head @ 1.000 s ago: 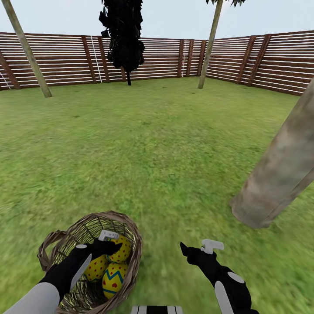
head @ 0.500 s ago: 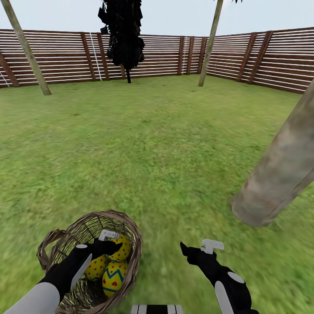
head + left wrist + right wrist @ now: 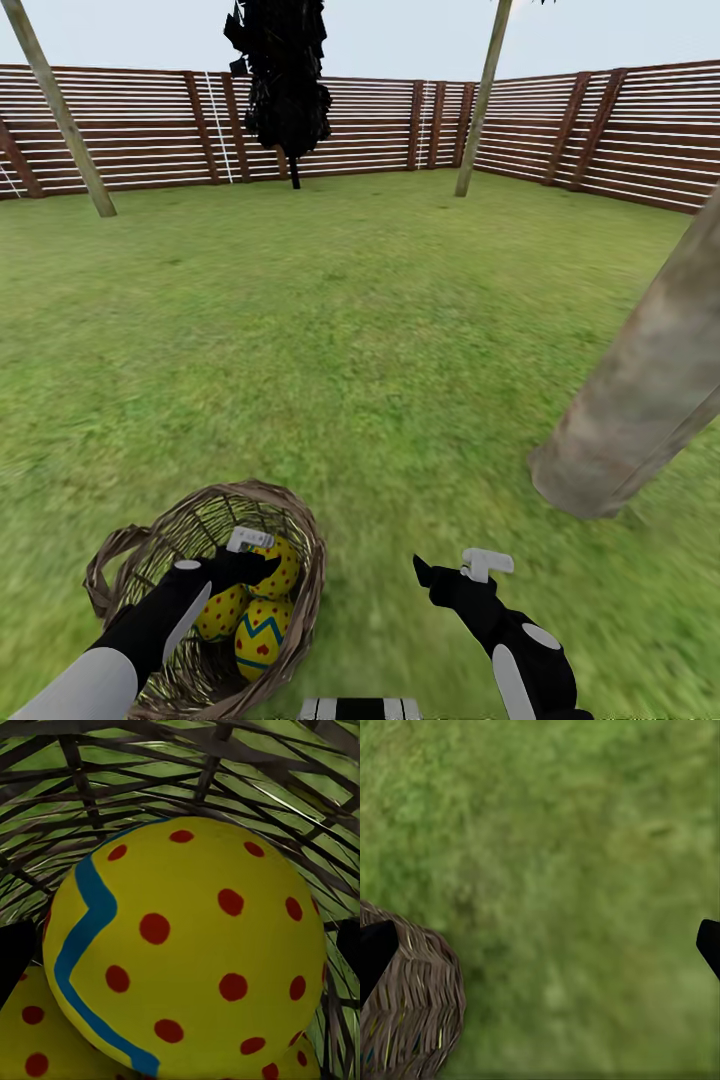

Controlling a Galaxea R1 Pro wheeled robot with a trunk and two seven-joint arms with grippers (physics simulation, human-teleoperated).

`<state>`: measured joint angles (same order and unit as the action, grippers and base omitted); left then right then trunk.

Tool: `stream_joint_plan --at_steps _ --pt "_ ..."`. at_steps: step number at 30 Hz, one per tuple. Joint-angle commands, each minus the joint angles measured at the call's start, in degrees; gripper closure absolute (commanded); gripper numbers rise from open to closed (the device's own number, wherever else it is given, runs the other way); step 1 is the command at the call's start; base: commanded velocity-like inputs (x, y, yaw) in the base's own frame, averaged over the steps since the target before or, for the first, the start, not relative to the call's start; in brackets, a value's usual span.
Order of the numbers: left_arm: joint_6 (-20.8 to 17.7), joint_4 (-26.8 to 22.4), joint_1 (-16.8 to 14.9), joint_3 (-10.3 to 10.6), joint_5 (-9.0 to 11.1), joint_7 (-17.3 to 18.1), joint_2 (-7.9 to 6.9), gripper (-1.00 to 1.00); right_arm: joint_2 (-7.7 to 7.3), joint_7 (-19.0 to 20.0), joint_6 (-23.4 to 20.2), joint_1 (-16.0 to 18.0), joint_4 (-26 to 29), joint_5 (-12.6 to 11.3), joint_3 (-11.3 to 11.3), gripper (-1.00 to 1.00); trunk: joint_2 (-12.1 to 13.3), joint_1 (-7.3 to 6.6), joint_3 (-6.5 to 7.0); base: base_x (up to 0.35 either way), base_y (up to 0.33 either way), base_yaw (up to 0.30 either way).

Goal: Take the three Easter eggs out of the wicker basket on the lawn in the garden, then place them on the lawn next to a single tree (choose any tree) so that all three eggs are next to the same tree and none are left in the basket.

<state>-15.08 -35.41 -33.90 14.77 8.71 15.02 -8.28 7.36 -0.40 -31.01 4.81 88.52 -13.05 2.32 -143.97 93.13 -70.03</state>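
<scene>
**Head view: left end effector down in the basket, on the first egg**

Head view shows my left end effector (image 3: 262, 558) lowered into the wicker basket (image 3: 305, 560), which sits on the lawn (image 3: 350, 330) at near left. All three Easter eggs are inside it: a dotted egg (image 3: 280, 568) at the far side, where my fingers are, another dotted egg (image 3: 222, 613) to its near left, and the zigzag egg (image 3: 260, 640) nearest me. I come from above because the basket's woven wall blocks any approach from the side.

In the left wrist view the far egg (image 3: 187, 945) sits close between my two dark fingers (image 3: 15, 956), which stand at either side of it, spread about as wide as the egg. Whether they already press on it I cannot tell.

My right end effector (image 3: 450, 572) hangs above bare grass just right of the basket, open wide with nothing in it; the right wrist view shows its fingertips (image 3: 375, 952) well apart over the lawn, beside the basket's rim (image 3: 420, 997). I judge it waits there to stay clear.

The thick tree trunk (image 3: 640, 390) leans up from the grass at right, near enough to serve as the drop spot.
</scene>
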Motion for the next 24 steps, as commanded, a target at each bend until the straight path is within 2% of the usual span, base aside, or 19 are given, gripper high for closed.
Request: stream_joint_plan --at_steps 1,3,24 --pt "-0.4 -0.1 0.0 0.3 0.6 -0.1 -0.07 -1.0 0.02 0.0 -0.3 0.0 0.1 -0.2 0.0 -1.0 0.0 0.01 -0.27 0.0 0.0 0.0" --pt "-0.4 -0.1 0.0 0.3 0.6 -0.1 -0.07 -1.0 0.02 0.0 -0.3 0.0 0.1 -0.2 0.0 -1.0 -0.1 0.06 -0.72 0.0 0.0 0.0" --pt "-0.5 0.2 -0.1 0.3 0.5 -0.2 -0.07 -1.0 0.02 -0.1 -0.3 0.0 0.1 -0.3 0.0 -1.0 -0.1 0.06 -0.72 0.0 0.0 0.0"
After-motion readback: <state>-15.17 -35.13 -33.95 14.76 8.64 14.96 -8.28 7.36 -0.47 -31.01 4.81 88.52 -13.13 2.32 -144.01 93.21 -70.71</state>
